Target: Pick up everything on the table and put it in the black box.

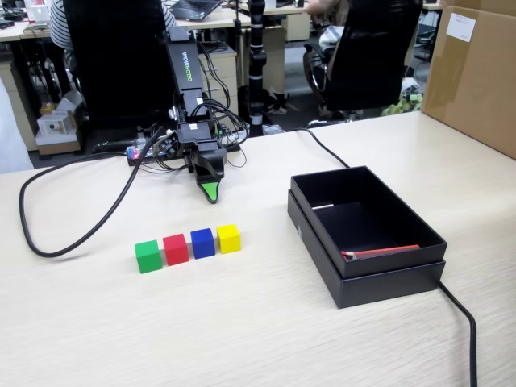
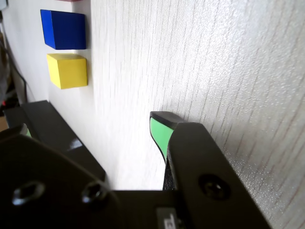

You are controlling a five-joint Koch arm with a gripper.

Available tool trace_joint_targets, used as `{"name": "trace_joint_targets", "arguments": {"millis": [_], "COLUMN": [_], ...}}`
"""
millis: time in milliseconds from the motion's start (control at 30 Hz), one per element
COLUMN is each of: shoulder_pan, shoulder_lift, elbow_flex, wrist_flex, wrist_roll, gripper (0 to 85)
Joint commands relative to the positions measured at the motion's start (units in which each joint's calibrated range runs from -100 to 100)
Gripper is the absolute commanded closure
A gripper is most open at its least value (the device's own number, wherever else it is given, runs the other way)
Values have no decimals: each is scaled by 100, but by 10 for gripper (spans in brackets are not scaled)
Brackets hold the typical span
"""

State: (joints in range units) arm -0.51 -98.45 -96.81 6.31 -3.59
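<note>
- Green cube, red cube, blue cube and yellow cube sit in a closely spaced row on the table
- Black box lies right of them, holding a red stick
- Gripper rests behind the row, tips down, empty; its jaws are parted

The black arm stands folded at the far side of the table, its upper links rising upright and its wrist bent down and forward so that the gripper points at the tabletop with its green-padded tip low, close to the surface. In the wrist view the gripper shows one green-lined finger on the right and a second dark finger on the left, with a clear gap of bare table between them, so the jaws stand apart and hold nothing.
</note>
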Motion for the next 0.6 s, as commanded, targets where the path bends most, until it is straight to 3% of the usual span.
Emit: {"name": "trace_joint_targets", "arguments": {"millis": [0, 567], "shoulder_pan": [0, 15], "shoulder_lift": [51, 40], "elbow_flex": [-48, -75], "wrist_flex": [-186, -195], "wrist_roll": [-5, -10], "gripper": [367, 367]}}
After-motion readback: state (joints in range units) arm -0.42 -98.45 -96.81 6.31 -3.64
